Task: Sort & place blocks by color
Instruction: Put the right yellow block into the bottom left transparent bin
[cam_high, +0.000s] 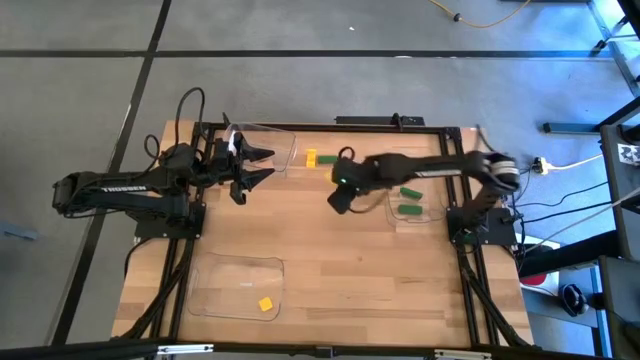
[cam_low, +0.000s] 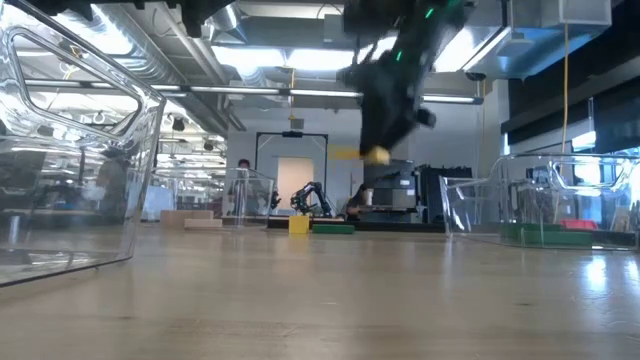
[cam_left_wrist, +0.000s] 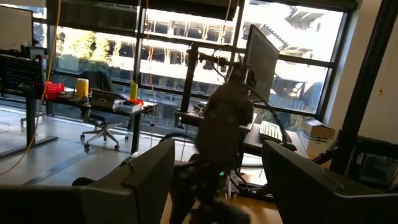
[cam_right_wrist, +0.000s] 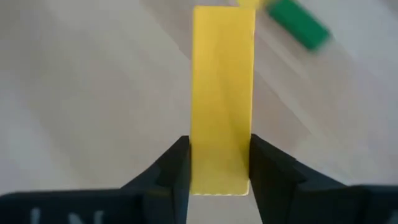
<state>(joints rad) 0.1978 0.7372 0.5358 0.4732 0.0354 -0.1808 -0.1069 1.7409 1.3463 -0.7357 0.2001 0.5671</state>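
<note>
My right gripper (cam_high: 339, 200) hangs above the table's middle, shut on a yellow bar block (cam_right_wrist: 222, 93), and shows high up in the low view (cam_low: 378, 150). A yellow block (cam_high: 311, 157) and a green block (cam_high: 327, 159) lie on the table beyond it; the green one also shows in the right wrist view (cam_right_wrist: 298, 25). Two green blocks (cam_high: 409, 200) lie in the right clear tray (cam_high: 440, 170). One yellow block (cam_high: 265, 304) lies in the near clear tray (cam_high: 235, 270). My left gripper (cam_high: 262, 165) is open and empty at the far-left clear tray (cam_high: 285, 140). My right gripper pinches the yellow bar's two long sides near its one end (cam_right_wrist: 221, 168) between its two fingers (cam_right_wrist: 177, 168). The bar sticks out to one side, across the fingers. The fingers slant downward, and the bar is lifted clear of the table.
Three clear trays stand on the wooden table: far left, right and near left. The table's middle and near right are bare wood (cam_high: 380, 280). The room behind holds desks, monitors and people far off.
</note>
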